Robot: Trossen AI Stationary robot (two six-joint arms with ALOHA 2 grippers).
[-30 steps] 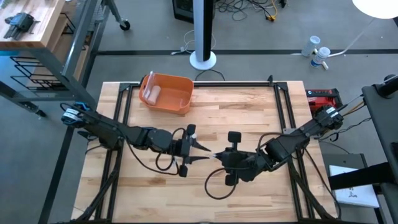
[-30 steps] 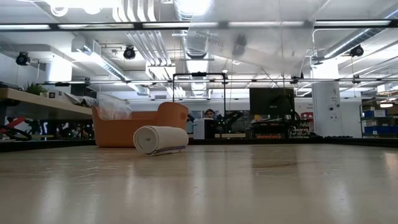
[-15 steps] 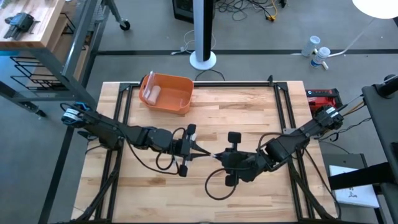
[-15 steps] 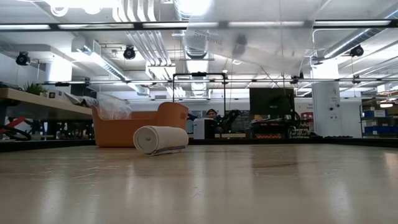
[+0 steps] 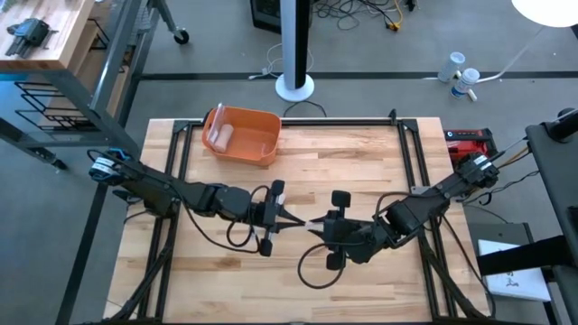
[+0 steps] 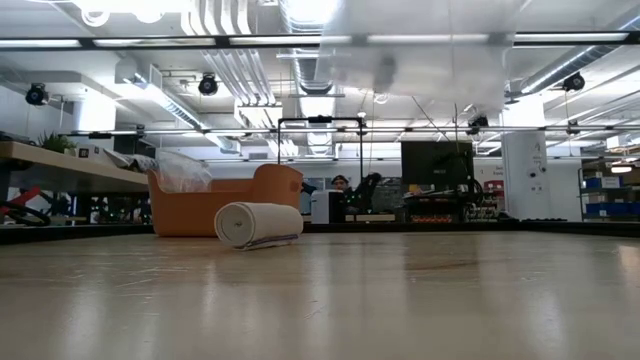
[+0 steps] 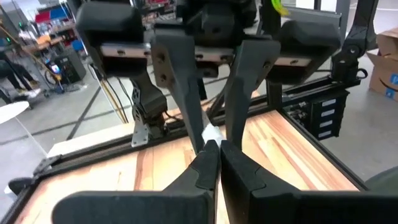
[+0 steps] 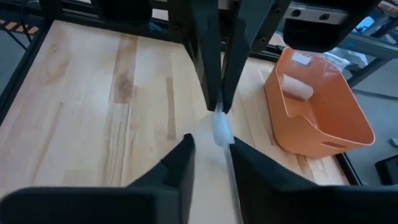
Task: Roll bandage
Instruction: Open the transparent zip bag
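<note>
1. At the middle of the wooden table (image 5: 361,162), seen from above, we find both grippers meeting tip to tip: the left gripper (image 5: 301,221) reaches in from the left and the right gripper (image 5: 316,227) from the right.
2. Between them we see the gathered edge of a clear plastic bag; in the high view it is too small for us to tell its long axis.
3. From the right wrist view, we see the bag's edge as a short whitish strip whose long axis runs in line with the 2 facing grippers, one end pinched at the closed tips of the left gripper (image 8: 219,107).
4. The right gripper (image 8: 209,144) has its 2 fingers slightly parted, with the bag at the gap; we cannot tell whether they press on it.
5. From the left wrist view, the left gripper (image 7: 213,147) is closed, with the bag's edge (image 7: 210,133) just past its tips.
6. An orange bin (image 5: 242,135) sits at the far left of the table, holding a rolled bandage (image 5: 221,135).
7. Low across the table, another roll (image 6: 258,224) lies on its side before the bin (image 6: 225,200).
</note>
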